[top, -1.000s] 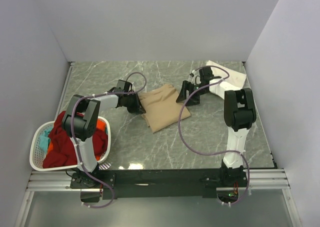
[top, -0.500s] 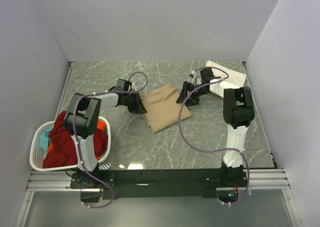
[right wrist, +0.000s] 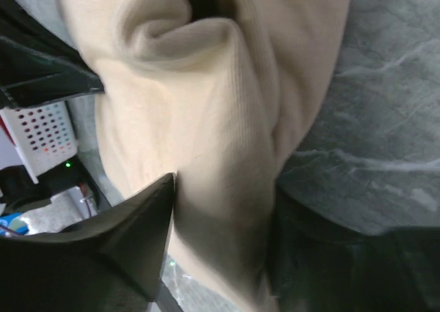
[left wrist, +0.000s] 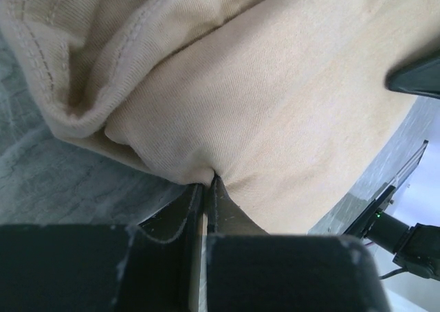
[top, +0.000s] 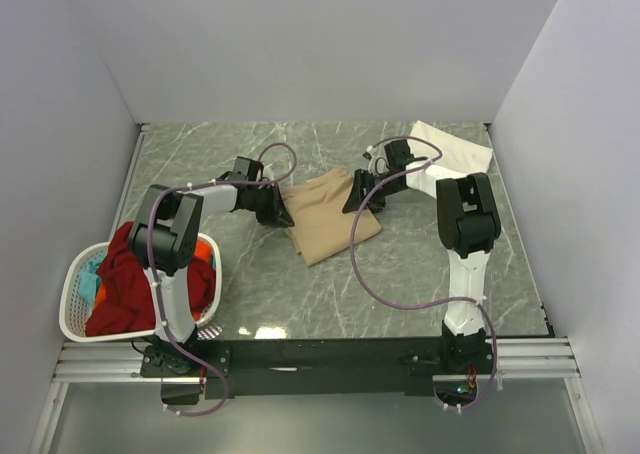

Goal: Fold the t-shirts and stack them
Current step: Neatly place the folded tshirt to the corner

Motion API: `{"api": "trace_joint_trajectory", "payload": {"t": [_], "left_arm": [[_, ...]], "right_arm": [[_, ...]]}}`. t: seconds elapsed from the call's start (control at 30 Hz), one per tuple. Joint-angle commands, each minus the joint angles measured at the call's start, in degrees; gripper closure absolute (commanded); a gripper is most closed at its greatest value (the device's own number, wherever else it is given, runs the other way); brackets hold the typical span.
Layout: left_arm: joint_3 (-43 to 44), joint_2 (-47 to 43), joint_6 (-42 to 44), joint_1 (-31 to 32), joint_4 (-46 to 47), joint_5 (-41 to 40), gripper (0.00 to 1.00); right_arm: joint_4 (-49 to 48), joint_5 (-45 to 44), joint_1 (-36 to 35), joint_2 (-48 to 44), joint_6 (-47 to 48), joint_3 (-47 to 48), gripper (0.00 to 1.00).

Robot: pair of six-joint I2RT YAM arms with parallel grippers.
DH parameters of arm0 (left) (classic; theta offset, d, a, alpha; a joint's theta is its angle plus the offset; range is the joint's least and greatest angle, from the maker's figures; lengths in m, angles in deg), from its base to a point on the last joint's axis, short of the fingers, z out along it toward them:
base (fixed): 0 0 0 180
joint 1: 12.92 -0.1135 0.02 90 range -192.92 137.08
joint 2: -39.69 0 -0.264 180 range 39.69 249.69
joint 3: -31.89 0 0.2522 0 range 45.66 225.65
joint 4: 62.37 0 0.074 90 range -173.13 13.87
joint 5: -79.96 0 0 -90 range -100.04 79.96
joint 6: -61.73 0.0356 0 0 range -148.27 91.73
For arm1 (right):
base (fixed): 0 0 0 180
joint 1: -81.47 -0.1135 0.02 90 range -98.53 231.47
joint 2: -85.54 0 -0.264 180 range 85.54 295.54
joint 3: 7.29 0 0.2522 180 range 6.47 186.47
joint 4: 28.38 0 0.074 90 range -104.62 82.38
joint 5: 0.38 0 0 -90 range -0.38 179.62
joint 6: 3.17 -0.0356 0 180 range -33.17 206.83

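Left gripper is pinched tight on the tan t-shirt at its left edge, pinning that side low on the table. Right gripper straddles the opposite edge, fingers apart with a fold bunched between them; whether they bite, I cannot tell. 2 end holds suit a fold. The cream t-shirt lies folded in the far right corner, likely the stack's base.

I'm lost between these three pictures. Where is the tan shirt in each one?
Top view: tan shirt mid-table, between left gripper and right gripper.
Left wrist: fills most of the picture, edge pinched by the left gripper.
Right wrist: fills the middle, between the right gripper's fingers.
Shared landmark: grey marble table beside the shirt in all three.
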Motion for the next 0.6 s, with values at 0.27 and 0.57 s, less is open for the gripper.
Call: {"api": "trace_joint_trajectory", "payload": {"t": [0.27, 0.57], "left_arm": [[0.47, 3.55, 2.14, 0.54, -3.02, -1.4, 0.86], [-0.75, -0.13, 1.17, -0.86, -2.06, -2.98, 0.29]], "right_arm": [[1.51, -6.4, -1.7, 1.0, -0.42, 0.05, 0.95], [6.95, -14.04, -1.44, -4.37, 1.07, 4.71, 1.0]]}}
